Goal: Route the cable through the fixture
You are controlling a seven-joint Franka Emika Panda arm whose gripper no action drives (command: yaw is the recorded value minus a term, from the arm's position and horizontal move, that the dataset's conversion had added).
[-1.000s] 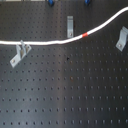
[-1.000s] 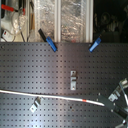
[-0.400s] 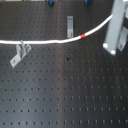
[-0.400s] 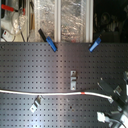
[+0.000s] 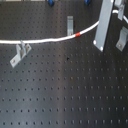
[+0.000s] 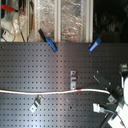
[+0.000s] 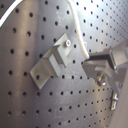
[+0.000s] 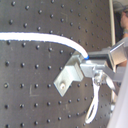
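Note:
The white cable (image 5: pixel 45 39) runs from the first exterior view's left edge across the black perforated board, with its red-orange band (image 5: pixel 78 34) just past the middle metal fixture (image 5: pixel 70 24). It then curves up to my gripper (image 5: pixel 100 44), which seems shut on it. In the second exterior view the cable (image 6: pixel 40 92) and its band (image 6: pixel 81 89) lead to the gripper (image 6: pixel 112 98) at the right. In the second wrist view the cable (image 8: pixel 40 37) ends at the fingertips, right beside a metal bracket fixture (image 8: pixel 70 78). The first wrist view shows that bracket (image 7: pixel 52 63) too.
Another bracket fixture (image 5: pixel 19 53) stands below the cable at the first exterior view's left, and one (image 5: pixel 121 39) at its right edge. Two blue clamps (image 6: pixel 50 42) (image 6: pixel 96 45) sit at the board's far edge in the second exterior view, with clutter behind.
My gripper has moved toward the first exterior view's left, carrying the cable. The red-orange band has shifted left, closer to the middle fixture.

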